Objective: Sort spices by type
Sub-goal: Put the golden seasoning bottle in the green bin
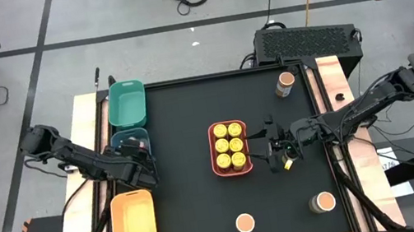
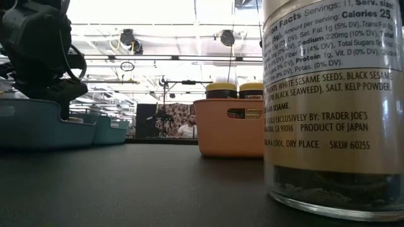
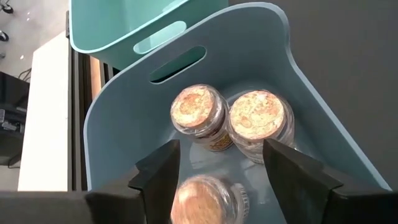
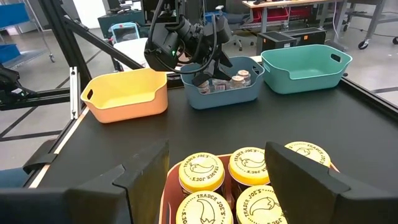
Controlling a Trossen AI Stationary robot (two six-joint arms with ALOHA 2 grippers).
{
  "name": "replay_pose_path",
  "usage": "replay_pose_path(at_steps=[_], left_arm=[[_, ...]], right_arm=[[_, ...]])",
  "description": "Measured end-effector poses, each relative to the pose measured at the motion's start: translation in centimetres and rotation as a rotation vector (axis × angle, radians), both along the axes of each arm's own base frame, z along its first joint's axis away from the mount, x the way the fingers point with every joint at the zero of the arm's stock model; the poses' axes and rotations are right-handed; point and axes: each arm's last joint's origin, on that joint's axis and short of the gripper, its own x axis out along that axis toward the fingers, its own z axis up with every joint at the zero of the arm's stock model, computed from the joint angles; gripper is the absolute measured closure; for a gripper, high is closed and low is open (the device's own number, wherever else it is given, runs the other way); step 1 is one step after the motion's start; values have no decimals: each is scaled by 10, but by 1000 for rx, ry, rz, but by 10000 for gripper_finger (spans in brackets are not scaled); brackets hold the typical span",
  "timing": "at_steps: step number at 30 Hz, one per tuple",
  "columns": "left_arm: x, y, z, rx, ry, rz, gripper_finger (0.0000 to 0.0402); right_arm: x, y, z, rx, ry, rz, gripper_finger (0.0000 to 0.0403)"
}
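Note:
Several yellow-lidded spice jars stand in the coral tray at mid-table. My right gripper hovers just right of that tray, open, with nothing between its fingers. My left gripper reaches down into the blue tray, open. Its fingers stand on either side of a pinkish-brown-lidded jar that sits on the tray floor. Two more such jars stand side by side beyond it.
A green tray stands behind the blue one and a yellow tray in front of it. Loose tan-lidded jars are at the far right and near the front edge. One jar stands right at the low camera.

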Motion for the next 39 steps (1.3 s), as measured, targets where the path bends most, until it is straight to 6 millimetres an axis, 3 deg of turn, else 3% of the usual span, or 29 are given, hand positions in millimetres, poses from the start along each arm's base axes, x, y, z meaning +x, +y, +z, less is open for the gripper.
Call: replay_pose_path(at_steps=[17, 26, 33, 39], left_arm=[[3, -1, 6, -8, 56, -58, 167], [12, -3, 37, 77, 61, -91, 166], [40, -11, 65, 133, -22, -297, 166], [88, -16, 86, 143, -182, -559, 166]], right_arm=[[0, 0, 0, 0, 0, 0, 145], [1, 0, 2, 5, -19, 0, 145], [8, 2, -5, 5, -19, -3, 145], [19, 1, -20, -13, 28, -20, 145]])
